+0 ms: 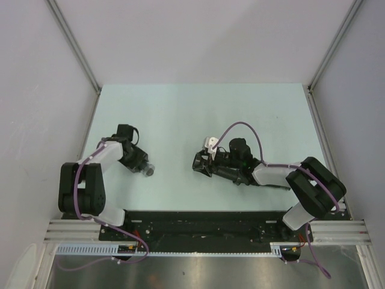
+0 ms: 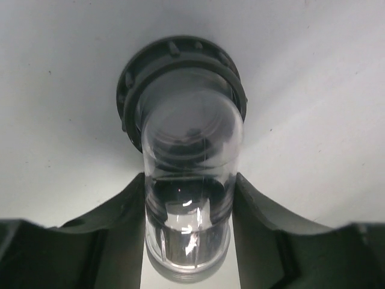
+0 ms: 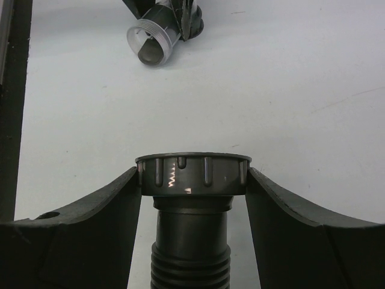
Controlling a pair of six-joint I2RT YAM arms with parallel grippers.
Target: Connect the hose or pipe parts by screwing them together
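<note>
Where the left end effector (image 2: 189, 180) closes on it, the fitting (image 2: 183, 138) is a smooth clear plastic tube with a dark grey ridged collar. Both fingers (image 2: 114, 235) press against its sides. The right end effector (image 3: 192, 174) clamps the ridged grey collar of the black ribbed hose (image 3: 191, 256), which runs back beneath that wrist. The two parts sit well apart, near the middle of the pale matte surface (image 1: 180, 108). Count: one hose, one fitting, two arms, each carrying a thin purple cable (image 1: 240, 125).
</note>
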